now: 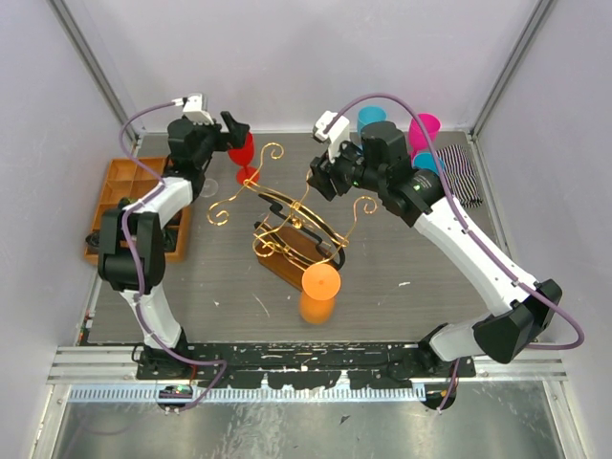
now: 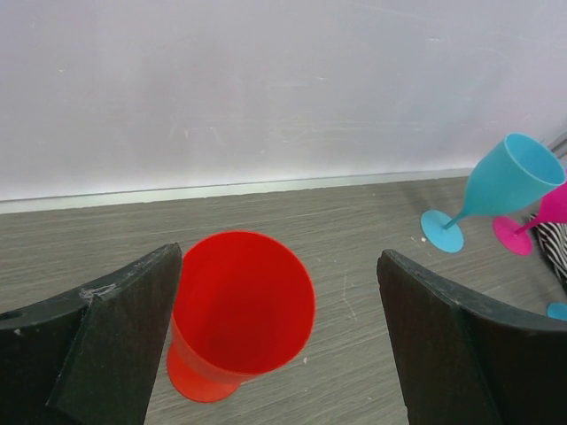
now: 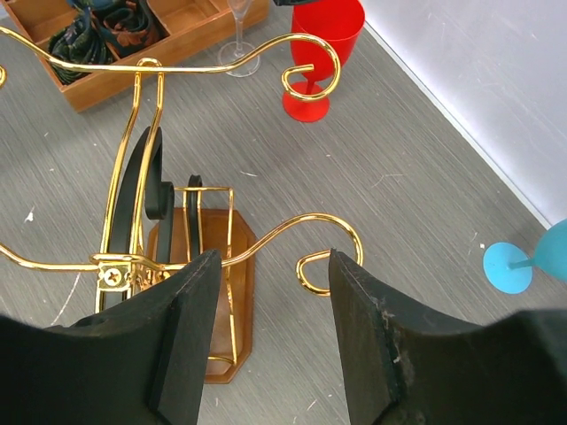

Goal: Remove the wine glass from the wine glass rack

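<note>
Currently: left arm reaches to far-left of table (image 1: 430, 287), pincer (image 1: 232, 129) spread wide, red glass (image 2: 241, 305) upright between fingers, off rack (image 1: 287, 225). Right arm bent inward over rack, pincer (image 3: 270, 266) half-spread astride gold scroll (image 3: 328, 226), gripping nothing. Orange glass (image 1: 320, 282) at rack's near end.

You're working in a robotics lab cell: plain white panel walls (image 1: 296, 57) on aluminium posts (image 1: 93, 62) box in a grey wood-grain desk (image 1: 220, 277), and two white robot arms (image 1: 483, 263) are bolted to a metal rail (image 1: 105, 364) at its near edge. A gold wine glass rack (image 1: 287, 225) and bright plastic wine glasses (image 1: 425, 128) stand on it.
</note>
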